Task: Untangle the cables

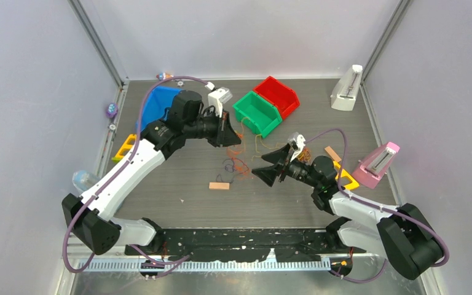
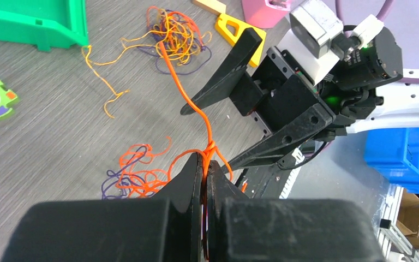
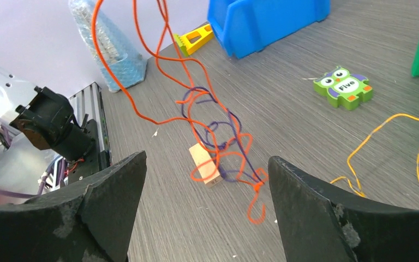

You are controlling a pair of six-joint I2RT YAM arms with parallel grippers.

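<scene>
My left arm [image 1: 160,144] reaches across the counter [image 1: 178,203] toward the green bin [image 1: 257,113]. Its jaws sit just in front of that bin and, as far as I can tell from above, are pressed together. My right arm [image 1: 319,175] points left with its jaws spread wide. Between the two lies a small tangle of orange and dark cables [image 1: 236,165], with a thin orange strand running toward my left jaws. A wooden block [image 1: 219,185] lies near the tangle.
</scene>
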